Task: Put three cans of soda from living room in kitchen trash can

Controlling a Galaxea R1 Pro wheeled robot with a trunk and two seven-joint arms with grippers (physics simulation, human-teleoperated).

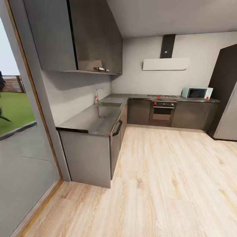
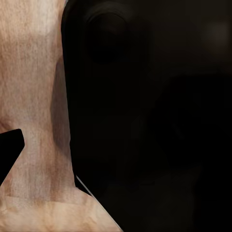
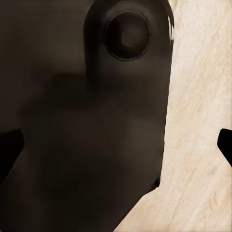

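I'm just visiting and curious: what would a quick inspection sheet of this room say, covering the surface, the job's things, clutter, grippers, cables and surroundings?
Surface: dark L-shaped countertop with a steel sink and tap; light wood plank floor.
Job's things: this is the kitchen; soda cans and trash can, nothing seen.
Clutter: nothing seen on the countertop besides the pale mint microwave.
Grippers: the wrist views show dark robot parts over the floor, with dark finger edges at the sides; open or shut cannot be told.
Cables: nothing seen.
Surroundings: grey cabinets, built-in oven, black hood, tall dark unit at the right, glass door at the left with grass outside.
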